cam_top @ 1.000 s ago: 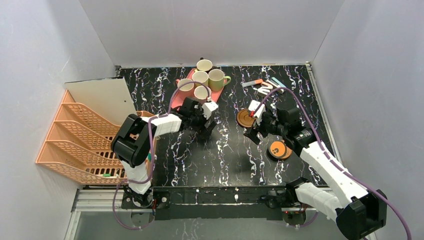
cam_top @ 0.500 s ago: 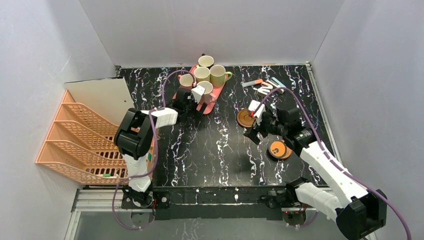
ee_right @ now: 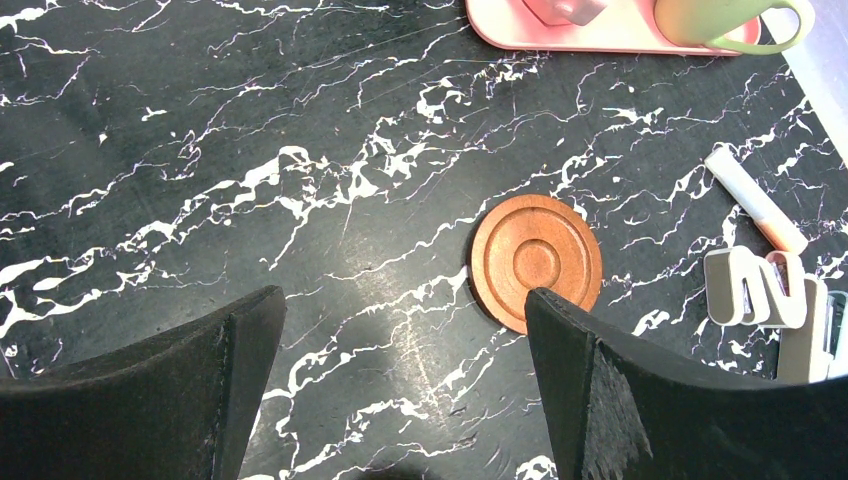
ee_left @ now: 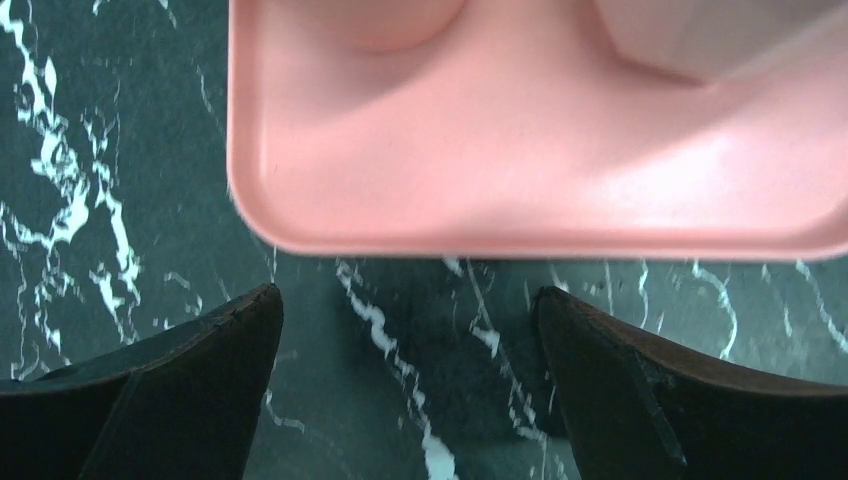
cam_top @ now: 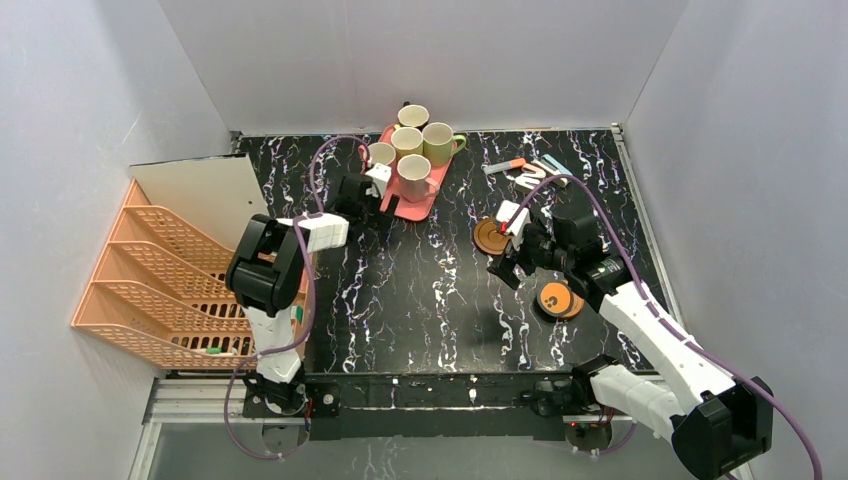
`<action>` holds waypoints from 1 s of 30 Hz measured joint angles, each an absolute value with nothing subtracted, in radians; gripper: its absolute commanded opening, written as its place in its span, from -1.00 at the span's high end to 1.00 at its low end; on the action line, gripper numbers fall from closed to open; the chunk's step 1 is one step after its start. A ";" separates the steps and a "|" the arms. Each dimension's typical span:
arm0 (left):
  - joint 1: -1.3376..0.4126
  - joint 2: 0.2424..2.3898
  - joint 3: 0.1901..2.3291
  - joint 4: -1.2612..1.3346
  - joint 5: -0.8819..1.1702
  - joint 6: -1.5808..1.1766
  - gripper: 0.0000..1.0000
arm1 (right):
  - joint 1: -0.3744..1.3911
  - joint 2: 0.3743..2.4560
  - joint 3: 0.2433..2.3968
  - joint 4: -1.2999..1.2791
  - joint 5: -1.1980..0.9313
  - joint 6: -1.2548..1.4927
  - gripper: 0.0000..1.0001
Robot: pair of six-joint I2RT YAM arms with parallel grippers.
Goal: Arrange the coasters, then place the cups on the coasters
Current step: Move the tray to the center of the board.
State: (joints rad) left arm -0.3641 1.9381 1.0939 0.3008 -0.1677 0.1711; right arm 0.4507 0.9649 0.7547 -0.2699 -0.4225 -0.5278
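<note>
Several cups stand on a pink tray [cam_top: 408, 208] at the back: dark brown [cam_top: 413, 116], yellow-green [cam_top: 406, 140], green [cam_top: 438, 143], pale pink [cam_top: 381, 153] and pink [cam_top: 415, 177]. My left gripper [cam_top: 386, 197] is open, low over the table, its tips just short of the tray's [ee_left: 540, 190] near edge. One ringed orange-brown coaster [cam_top: 487, 237] lies right of centre. More coasters [cam_top: 558, 299] sit nearer the right arm. My right gripper [cam_top: 503, 262] hovers open beside the ringed coaster [ee_right: 537, 262], which lies just past its right finger [ee_right: 600, 380]. Nothing is between either pair of fingers.
An orange tiered file rack [cam_top: 160, 285] and a white board [cam_top: 200, 192] fill the left side. A marker and white clips [cam_top: 530, 172] lie at the back right. White walls close in the table on three sides.
My left arm has swung from the table's middle back to the near edge of the tray. The tray and its cups have shifted slightly toward the back. The right arm has not moved.
</note>
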 measured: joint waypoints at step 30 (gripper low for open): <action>-0.606 1.900 1.082 0.233 -0.062 0.288 -0.82 | 0.451 0.969 0.755 -0.282 -0.426 -0.533 -0.97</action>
